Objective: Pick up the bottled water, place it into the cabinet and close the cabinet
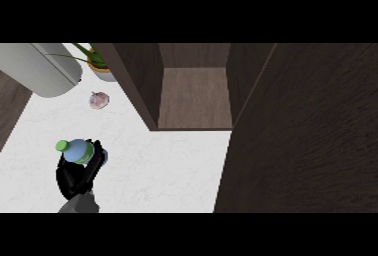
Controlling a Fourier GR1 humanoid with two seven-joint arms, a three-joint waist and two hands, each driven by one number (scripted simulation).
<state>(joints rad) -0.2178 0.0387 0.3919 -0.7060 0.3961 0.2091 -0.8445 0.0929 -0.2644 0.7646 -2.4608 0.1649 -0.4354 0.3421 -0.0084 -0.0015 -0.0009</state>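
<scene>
- One hand [76,176] shows in the head view, coming up from the lower edge at about 7 o'clock on a short stretch of grey forearm [80,205]; by its place at the view's left I take it for the left hand.
- Its black fingers [93,159] run upward toward 12 o'clock and are curled round the bottled water [77,151], clamped on it, with the thumb side on the bottle's left and the fingers along its right.
- The bottled water is seen from above: a pale blue round body with a green cap [62,145] at its 10 o'clock edge. It sits at the top of the hand, over the white counter [162,170]; whether it touches the counter cannot be told.
- The cabinet [196,90] lies at 2 o'clock from the bottle, well apart from it. It stands open, its wooden inner floor bare to view, and its dark door [310,140] fills the view's right side.
- A small purplish garlic bulb [99,100] lies on the counter at 12 o'clock from the bottle.
- A grey rounded appliance [44,70] sits at the upper left, a potted plant [100,62] just beside it.
- The right hand does not show.
</scene>
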